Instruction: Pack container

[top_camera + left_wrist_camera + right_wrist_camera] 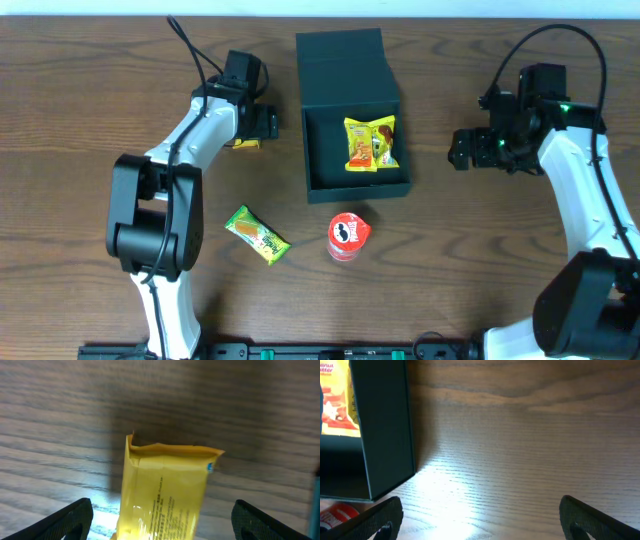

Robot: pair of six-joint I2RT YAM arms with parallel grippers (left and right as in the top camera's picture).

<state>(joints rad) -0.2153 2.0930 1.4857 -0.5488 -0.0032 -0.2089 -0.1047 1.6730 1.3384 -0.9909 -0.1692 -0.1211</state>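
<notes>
The dark teal-black container (318,165) stands open at the table's middle back, its flap lid (342,65) laid back. A yellow-orange snack packet (371,143) lies inside it. My left gripper (262,124) is open, its fingers apart on either side of a yellow packet (167,492) lying on the table; only a corner of that packet (246,144) shows from overhead. My right gripper (462,148) is open and empty over bare wood to the right of the container, whose wall (382,425) shows in the right wrist view.
A green-yellow snack bar (257,234) lies on the table at front left of the container. A small red can (348,237) stands just in front of the container; it also shows in the right wrist view (335,512).
</notes>
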